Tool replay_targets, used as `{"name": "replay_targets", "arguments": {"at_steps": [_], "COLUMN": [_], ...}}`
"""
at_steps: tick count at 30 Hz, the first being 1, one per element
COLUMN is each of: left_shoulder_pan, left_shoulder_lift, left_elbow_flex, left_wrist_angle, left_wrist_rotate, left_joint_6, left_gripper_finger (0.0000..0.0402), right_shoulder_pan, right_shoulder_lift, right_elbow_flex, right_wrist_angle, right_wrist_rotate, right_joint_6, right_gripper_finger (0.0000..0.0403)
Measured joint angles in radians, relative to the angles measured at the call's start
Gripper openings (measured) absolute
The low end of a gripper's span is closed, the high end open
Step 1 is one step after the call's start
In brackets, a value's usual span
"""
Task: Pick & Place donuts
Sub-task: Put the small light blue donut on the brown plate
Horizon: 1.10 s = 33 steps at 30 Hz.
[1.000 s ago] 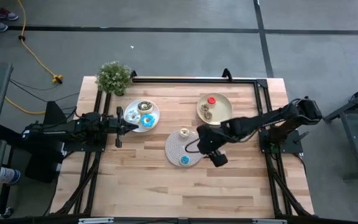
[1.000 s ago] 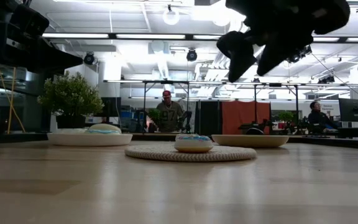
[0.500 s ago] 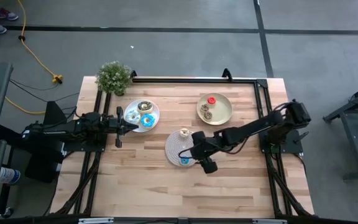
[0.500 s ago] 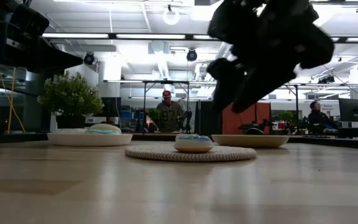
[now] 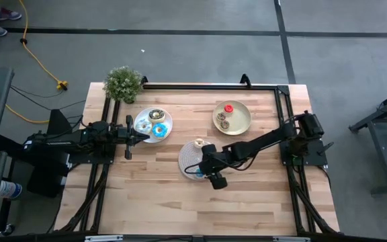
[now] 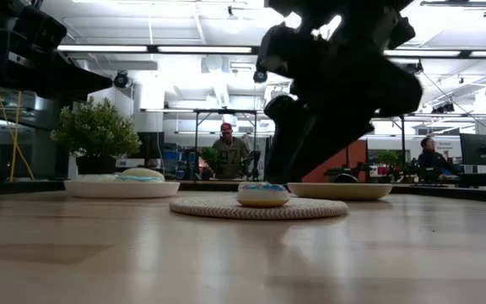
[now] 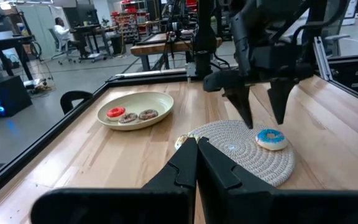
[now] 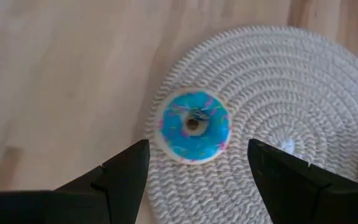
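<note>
A blue-iced donut (image 8: pixel 194 126) lies flat on the round woven mat (image 8: pixel 291 93) near the table's middle. My right gripper (image 8: pixel 197 165) hovers open just above it, slanting down, with one finger on either side and touching nothing. A cream mini donut (image 5: pixel 199 142) sits at the mat's far edge. The white plate (image 5: pixel 168 119) holds a dark brown donut (image 5: pixel 156 115), a blue one (image 5: pixel 158 130) and a white one (image 5: pixel 143 124). The yellow-green plate (image 5: pixel 242 121) holds a red mini (image 5: pixel 228 107) and brown ones (image 5: pixel 224 122). My left gripper (image 7: pixel 196 149) waits shut at the table's left side.
A potted plant (image 5: pixel 123 83) stands at the far left corner. A black frame rail (image 5: pixel 207 86) runs along the far edge and down both sides. Bare wood (image 5: pixel 200 208) stretches along the table's near half. People sit in the room beyond the table.
My right gripper has come down and toward the table's left and near edge, from beside the mat to just above the blue-iced donut, staying open. The donuts have not moved.
</note>
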Motion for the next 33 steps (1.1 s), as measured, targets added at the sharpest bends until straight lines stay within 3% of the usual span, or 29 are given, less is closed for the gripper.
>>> {"name": "replay_targets", "arguments": {"at_steps": [33], "left_shoulder_pan": [0.000], "left_shoulder_lift": [0.000], "left_elbow_flex": [0.000], "left_wrist_angle": [0.000], "left_wrist_rotate": [0.000], "left_joint_6": [0.000], "left_gripper_finger": [0.0001], "right_shoulder_pan": [0.005], "right_shoulder_lift": [0.049], "right_elbow_flex": [-0.002], "right_wrist_angle": [0.074], "right_wrist_rotate": [-0.006], "right_joint_6": [0.018], "right_gripper_finger": [0.0264]}}
